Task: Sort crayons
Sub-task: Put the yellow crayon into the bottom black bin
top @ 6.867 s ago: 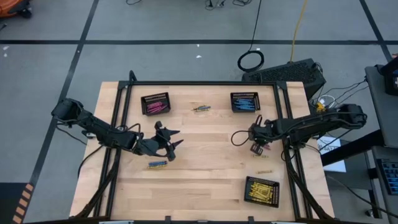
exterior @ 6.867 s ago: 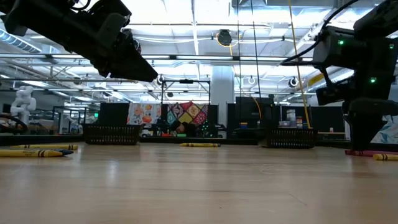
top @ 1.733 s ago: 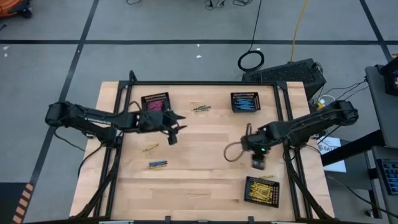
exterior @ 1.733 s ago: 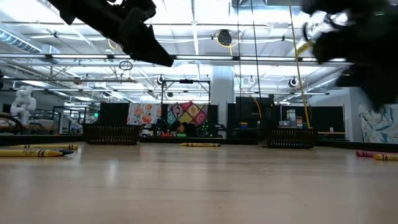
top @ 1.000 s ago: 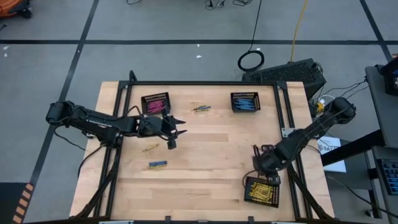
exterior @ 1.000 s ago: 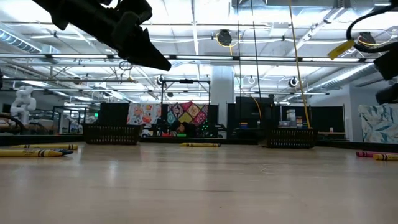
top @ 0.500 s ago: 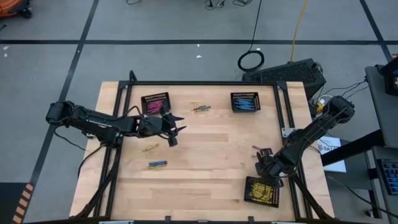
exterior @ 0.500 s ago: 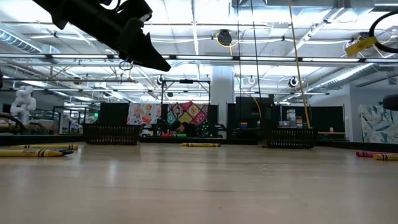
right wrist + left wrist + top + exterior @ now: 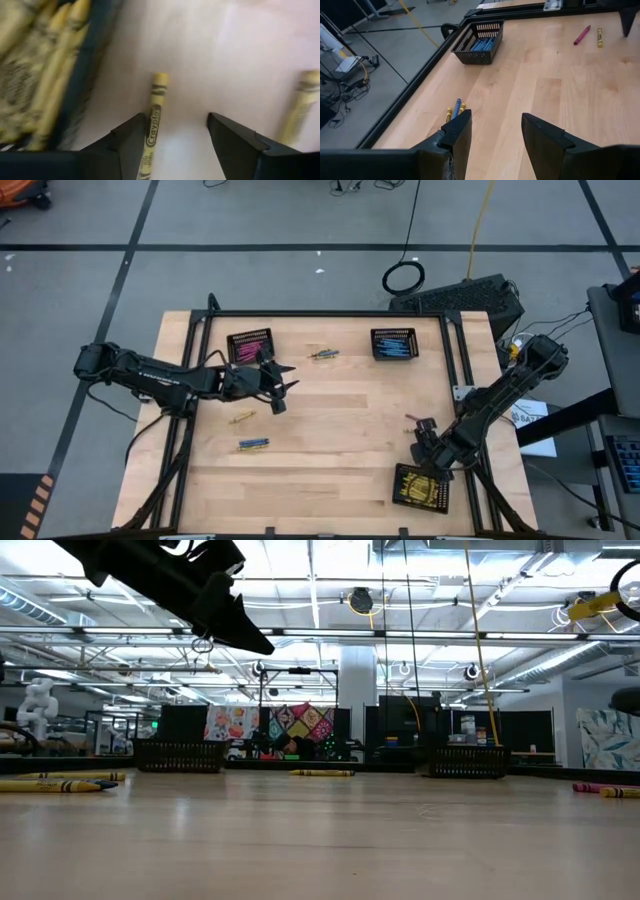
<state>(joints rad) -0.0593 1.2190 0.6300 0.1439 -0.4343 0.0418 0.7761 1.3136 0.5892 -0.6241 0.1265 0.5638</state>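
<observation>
Crayons lie scattered on the table [image 9: 330,430], others already in three baskets. Within the last seconds the right end effector [image 9: 428,450] has swung from mid-table down beside the yellow basket [image 9: 420,488], fingers apart over a loose yellow crayon [image 9: 152,120]. The left end effector [image 9: 275,385], fingers apart and empty, has barely moved, near the pink basket [image 9: 249,346].

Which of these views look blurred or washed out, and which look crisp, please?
Right wrist view: soft and overexposed, the table bleached pale; the yellow crayon beside the left pincer still shows its label, the basket of yellow crayons is smeared. Left wrist view: crisp, the blue crayon basket sharp. Low view: bright ceiling lights leave the left arm a dark silhouette. High view: evenly lit.
</observation>
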